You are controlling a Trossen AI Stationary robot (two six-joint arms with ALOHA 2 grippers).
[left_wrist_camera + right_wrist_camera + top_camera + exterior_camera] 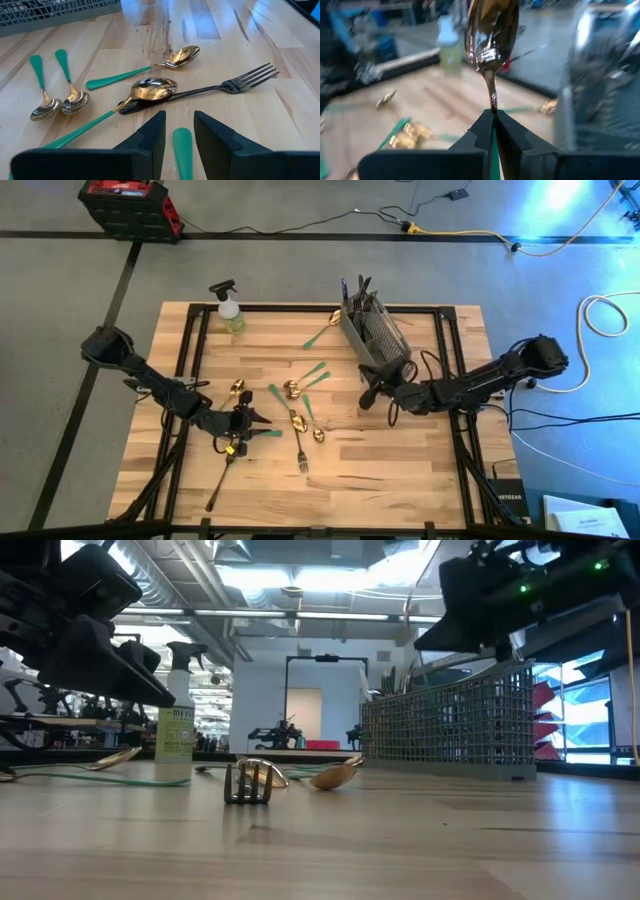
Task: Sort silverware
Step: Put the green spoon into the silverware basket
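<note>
1. Across the tabletop (400,470) the silverware (300,405) is lying scattered — gold spoons with green handles, a dark fork, another dark piece — while more is standing in the mesh caddy (375,330).
2. Beside that caddy the right tool (493,122) is clenching a spoon (491,35) by its slim neck, bowl upward.
3. Near the front-left, the left tool (179,135) is hovering released, a green handle (183,152) lying between its fingers.
4. These pieces are looking light, stiff and slick — the polished bowls are likely slipping under a pinch, so gripping mid-handle, across the flat, seems safest.
5. Overlapping pieces are needing separating first, I judge.
</note>
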